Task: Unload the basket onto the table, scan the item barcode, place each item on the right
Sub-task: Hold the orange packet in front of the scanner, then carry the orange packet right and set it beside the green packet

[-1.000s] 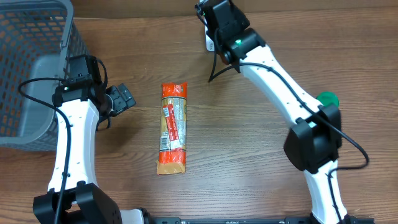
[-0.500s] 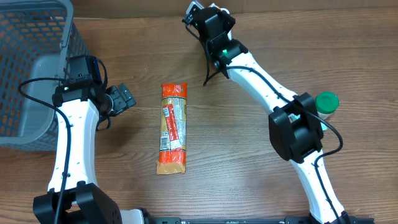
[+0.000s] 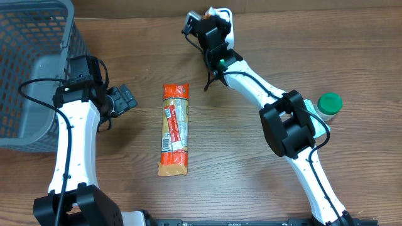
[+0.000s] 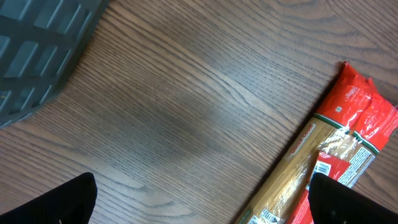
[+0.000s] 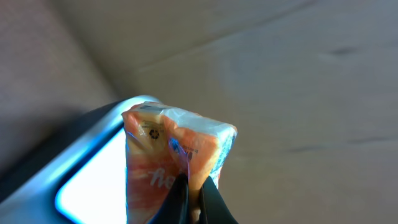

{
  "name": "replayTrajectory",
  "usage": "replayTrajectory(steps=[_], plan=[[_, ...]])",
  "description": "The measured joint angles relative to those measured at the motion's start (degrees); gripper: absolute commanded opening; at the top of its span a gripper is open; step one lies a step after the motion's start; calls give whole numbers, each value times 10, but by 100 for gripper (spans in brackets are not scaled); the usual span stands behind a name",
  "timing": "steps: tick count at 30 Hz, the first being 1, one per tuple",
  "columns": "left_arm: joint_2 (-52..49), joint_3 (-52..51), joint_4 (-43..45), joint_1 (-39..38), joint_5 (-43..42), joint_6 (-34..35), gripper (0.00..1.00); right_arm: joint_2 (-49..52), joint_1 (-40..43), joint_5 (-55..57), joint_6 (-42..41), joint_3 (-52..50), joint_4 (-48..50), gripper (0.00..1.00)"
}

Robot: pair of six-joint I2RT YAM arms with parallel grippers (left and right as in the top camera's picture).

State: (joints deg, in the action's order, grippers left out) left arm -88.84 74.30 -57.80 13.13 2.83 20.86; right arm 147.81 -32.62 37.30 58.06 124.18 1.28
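Observation:
My right gripper is shut on the lower fold of a small orange plastic packet, the item, and holds it upright. Just behind and left of the packet is a glowing white scanner window. From overhead, the right gripper reaches to the table's far edge beside a white scanner, and the arm hides most of the packet. No barcode shows on the packet. My left gripper hangs open over bare wood, with its fingers wide apart.
A long orange-and-red spaghetti pack lies mid-table, just right of the left gripper; its end also shows in the left wrist view. A grey plastic basket fills the far left. A green-capped bottle stands at the right.
The right arm has swung left, bringing its gripper up to the scanner and uncovering the green-capped bottle. The left arm has not moved.

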Motion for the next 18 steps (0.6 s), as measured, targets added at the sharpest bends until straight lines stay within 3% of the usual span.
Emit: replayTrajectory(steps=[4,9,12,18], plan=[[0,0,0,0,0,0,100,0,-2,41,0,0,-13,4],[0,0,-1,0,0,0,100,-14,-5,47,-72,0,-154,3],[0,0,-1,0,0,0,100,-44,-9,34,-159,-1,-251,4],[0,0,-1,0,0,0,100,-189,-7,14,-409,-1,-527,4]])
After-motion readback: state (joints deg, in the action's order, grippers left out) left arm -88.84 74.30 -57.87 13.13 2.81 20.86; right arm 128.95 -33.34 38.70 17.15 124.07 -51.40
